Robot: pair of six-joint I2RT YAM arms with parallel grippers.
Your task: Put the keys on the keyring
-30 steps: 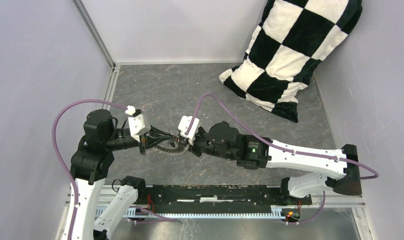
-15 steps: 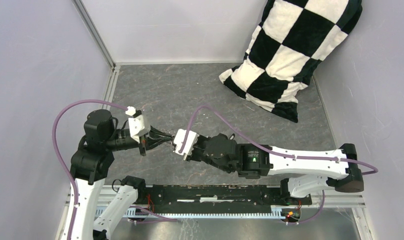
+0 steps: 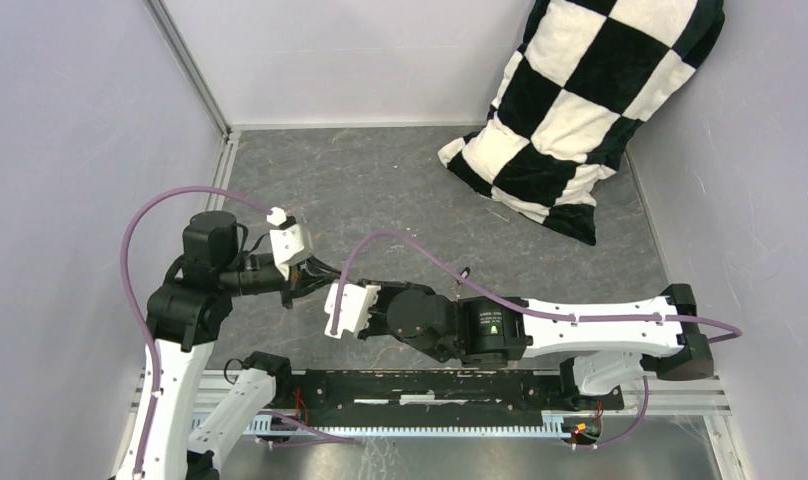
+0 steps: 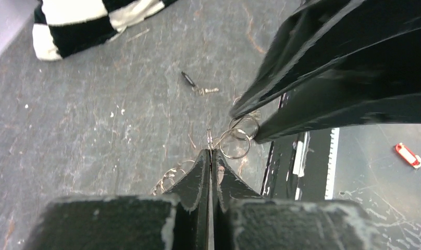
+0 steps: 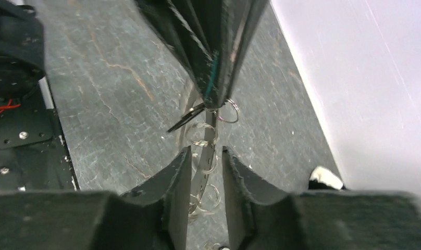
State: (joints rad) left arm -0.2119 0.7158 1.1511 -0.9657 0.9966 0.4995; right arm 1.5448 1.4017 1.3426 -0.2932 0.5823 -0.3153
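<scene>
The keyring is a thin metal band hung with small wire rings (image 4: pixel 234 143). My left gripper (image 4: pixel 211 152) is shut on the band's edge and holds it above the floor. In the right wrist view the band (image 5: pixel 204 162) passes between my right gripper's (image 5: pixel 204 151) parted jaws, with a gap on each side. A thin dark piece (image 5: pixel 185 119) hangs by the left fingers (image 5: pixel 213 52); I cannot tell what it is. One black-headed key (image 4: pixel 190 79) lies loose on the floor and also shows in the top view (image 3: pixel 463 273). The second key is out of view. In the top view the right wrist (image 3: pixel 352 308) hides the ring.
A black-and-white checked cushion (image 3: pixel 580 110) leans in the far right corner. Grey walls close in the left, back and right. The black base rail (image 3: pixel 430 390) runs along the near edge. A small red tag (image 4: pixel 408 155) lies beyond the rail.
My right arm has swung left and nearer, over the keyring, which no longer shows in the top view. My left wrist has shifted slightly right and stays shut.
</scene>
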